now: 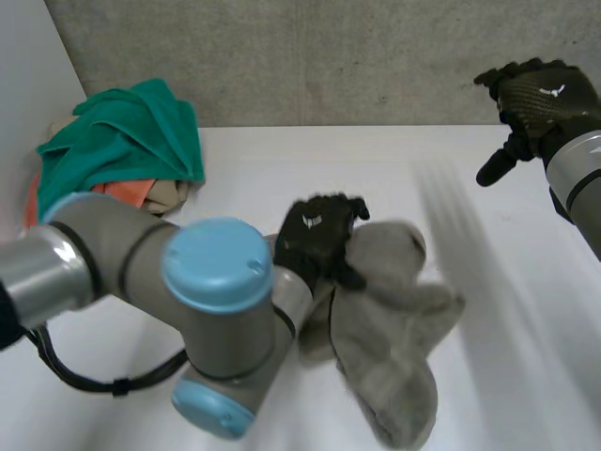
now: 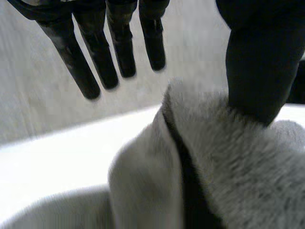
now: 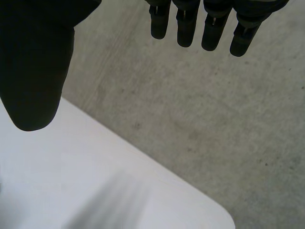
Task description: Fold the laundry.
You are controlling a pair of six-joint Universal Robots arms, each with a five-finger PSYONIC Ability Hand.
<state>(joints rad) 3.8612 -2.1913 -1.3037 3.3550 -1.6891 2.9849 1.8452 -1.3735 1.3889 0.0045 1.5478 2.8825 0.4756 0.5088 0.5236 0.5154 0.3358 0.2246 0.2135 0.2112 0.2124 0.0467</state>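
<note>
Left hand (image 1: 315,237), fingers straight, thumb resting on the grey fleecy cloth (image 1: 394,324), grips nothing; soft and floppy, the cloth probably wants a corner pinch.

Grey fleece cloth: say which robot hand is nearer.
Left. The left robot hand touches the crumpled grey fleece cloth, thumb resting on it; the right robot hand hangs well apart, touching nothing.

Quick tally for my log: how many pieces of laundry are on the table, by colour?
grey cloth: 1, lying apart from the others
teal cloth: 1, on top of the heap at the back
orange cloth: 1, under the teal cloth
beige cloth: 1, under the teal cloth
Total: 4 pieces that show; more may lie hidden beneath the teal cloth.
</note>
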